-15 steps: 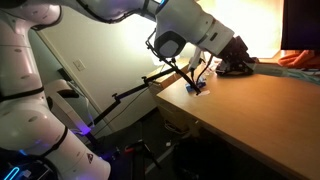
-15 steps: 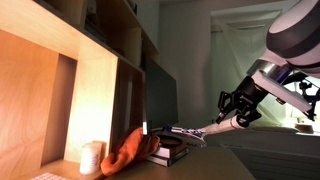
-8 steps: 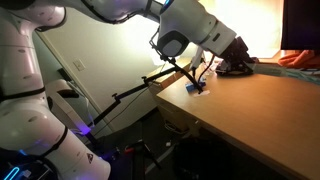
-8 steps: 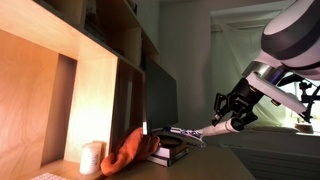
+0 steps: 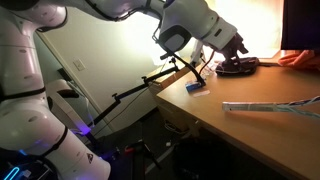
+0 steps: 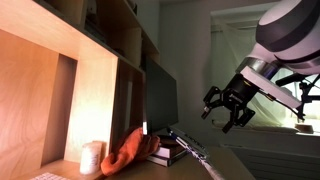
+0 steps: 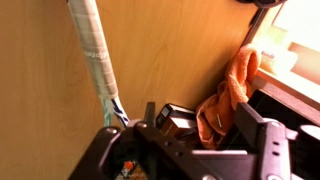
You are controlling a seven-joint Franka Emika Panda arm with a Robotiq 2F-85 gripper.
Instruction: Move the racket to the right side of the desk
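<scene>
**Exterior view:** The racket now lies flat on the desk, toward the camera from the orange cloth and well apart from it. Half a sec ago that stretch of wood was bare. The gripper has shifted slightly at the same height and sits beside the cloth, on its robot-base side. The handle is long, slim and pale with a taped wrap. The desktop is smooth, warm-toned wood.

**Exterior view:** The gripper hangs in mid-air, up and away from the cloth, jaws spread w/ nothing between them. One sec ago it carried the racket by the handle. Now the racket rests on the desk, slanting away from the cloth and from the dark stack the cloth leans on. The cloth is soft, crumpled and bright.

**Wrist view:** The gripper looks down from above, its dark metal fingers wide apart. The racket runs up the frame away from them, white spiral grip tape clear, apart from the cloth across bare wood. The cloth falls in limp folds.

**Reading:** The drop looks done, so the task is prob. complete bar the retreat. Whether this spot is the desk's right side can't be told.
</scene>
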